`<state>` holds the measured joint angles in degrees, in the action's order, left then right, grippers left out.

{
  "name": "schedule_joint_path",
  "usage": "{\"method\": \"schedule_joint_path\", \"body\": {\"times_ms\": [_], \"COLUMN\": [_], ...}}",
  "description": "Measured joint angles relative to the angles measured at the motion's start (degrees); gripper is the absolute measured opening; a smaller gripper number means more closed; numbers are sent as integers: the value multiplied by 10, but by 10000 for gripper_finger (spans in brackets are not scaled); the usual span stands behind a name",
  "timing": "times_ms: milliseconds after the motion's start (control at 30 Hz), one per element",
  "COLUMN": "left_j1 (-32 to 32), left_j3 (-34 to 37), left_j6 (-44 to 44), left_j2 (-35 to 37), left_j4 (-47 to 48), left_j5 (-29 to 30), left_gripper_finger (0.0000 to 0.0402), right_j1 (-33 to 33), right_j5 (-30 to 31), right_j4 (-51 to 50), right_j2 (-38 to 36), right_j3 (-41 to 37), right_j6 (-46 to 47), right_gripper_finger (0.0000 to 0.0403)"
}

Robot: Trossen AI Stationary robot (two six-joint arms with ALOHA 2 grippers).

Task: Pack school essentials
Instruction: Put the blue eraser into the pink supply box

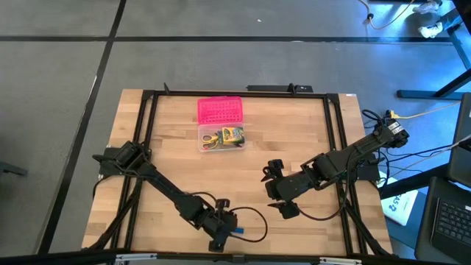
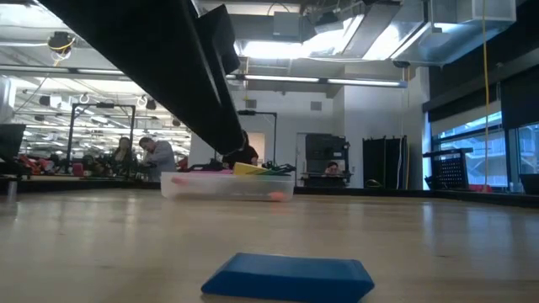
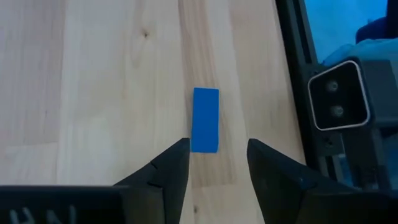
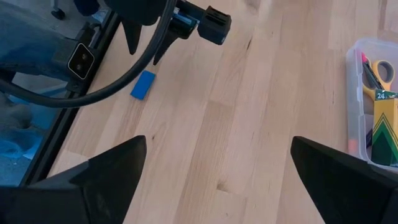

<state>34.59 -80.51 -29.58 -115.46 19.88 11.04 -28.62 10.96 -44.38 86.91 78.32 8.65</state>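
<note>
Now my left gripper (image 3: 217, 163) hangs over the table's near edge, fingers parted and holding nothing, with the blue eraser (image 3: 205, 119) just ahead of the tips, its long axis running side to side. My right gripper (image 1: 274, 190) waits wide open, farther off. The clear box (image 1: 221, 138) sits well apart; its contents are easy to make out.
</note>
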Motion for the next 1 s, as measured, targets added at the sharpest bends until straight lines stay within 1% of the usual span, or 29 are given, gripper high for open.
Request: {"method": "schedule_joint_path", "body": {"times_ms": [300, 567, 733, 1000], "left_j1": [-1, 0, 0, -1], "left_j3": [0, 0, 0, 0], "left_j6": [-1, -1, -13, -30], "left_j2": [0, 0, 0, 0], "left_j4": [-3, -2, -2, 2], "left_j5": [44, 51, 89, 93], "left_gripper_finger": [154, 154, 154, 154], "right_j1": [0, 0, 0, 0], "right_j5": [0, 0, 0, 0], "right_j4": [0, 0, 0, 0], "right_j2": [0, 0, 0, 0], "right_j3": [0, 0, 0, 0], "right_j6": [1, 1, 1, 0], "right_gripper_finger": [399, 399, 399, 399]}}
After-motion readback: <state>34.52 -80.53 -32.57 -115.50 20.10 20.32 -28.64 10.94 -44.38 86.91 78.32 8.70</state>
